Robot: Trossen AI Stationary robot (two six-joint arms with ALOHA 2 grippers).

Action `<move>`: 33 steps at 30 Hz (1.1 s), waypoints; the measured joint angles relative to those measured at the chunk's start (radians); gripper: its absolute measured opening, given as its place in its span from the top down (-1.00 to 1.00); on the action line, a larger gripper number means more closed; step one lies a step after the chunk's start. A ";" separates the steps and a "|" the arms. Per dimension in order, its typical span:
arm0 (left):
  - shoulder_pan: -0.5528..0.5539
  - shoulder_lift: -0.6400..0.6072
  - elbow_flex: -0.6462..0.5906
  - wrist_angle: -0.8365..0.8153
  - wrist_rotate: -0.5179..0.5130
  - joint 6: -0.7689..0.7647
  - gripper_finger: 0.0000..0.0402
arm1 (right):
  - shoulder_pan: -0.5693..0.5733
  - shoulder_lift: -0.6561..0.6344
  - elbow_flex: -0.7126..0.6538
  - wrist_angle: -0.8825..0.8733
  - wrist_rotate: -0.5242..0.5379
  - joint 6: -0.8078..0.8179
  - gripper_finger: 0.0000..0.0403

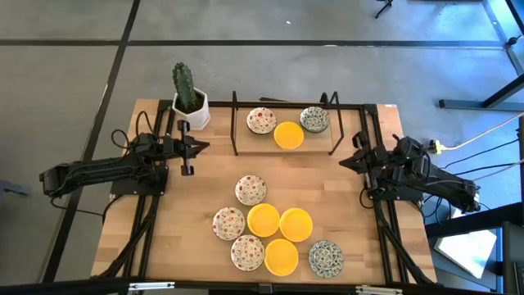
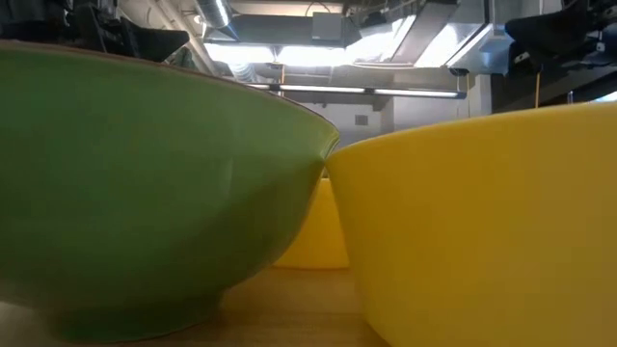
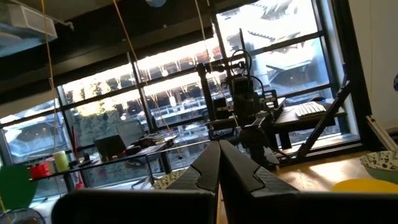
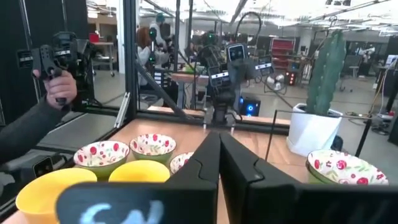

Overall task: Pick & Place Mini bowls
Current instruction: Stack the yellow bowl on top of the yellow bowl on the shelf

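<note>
Both claws are closed and empty: left gripper (image 1: 199, 147) just beside the cactus pot (image 1: 190, 107), right gripper (image 1: 345, 161) well apart from it; mini bowls (image 1: 264, 220) lie nearer the front

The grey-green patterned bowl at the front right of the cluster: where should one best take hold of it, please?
Probably pinch the outer right rim of the grey-green patterned shallow round bowl from above: it sits upright, and a plain yellow bowl crowds its left side.
</note>
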 joint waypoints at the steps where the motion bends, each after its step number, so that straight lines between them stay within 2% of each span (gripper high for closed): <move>1: 0.000 0.000 0.000 0.000 0.000 -0.005 0.99 | 0.000 0.000 0.000 0.003 0.000 0.001 0.96; 9: 0.000 0.000 0.000 0.000 0.000 -0.018 0.96 | 0.000 0.000 0.001 0.013 0.038 -0.001 0.96; 33: 0.000 0.000 0.000 0.001 0.001 -0.025 0.99 | 0.000 0.000 0.001 0.012 0.035 -0.018 0.96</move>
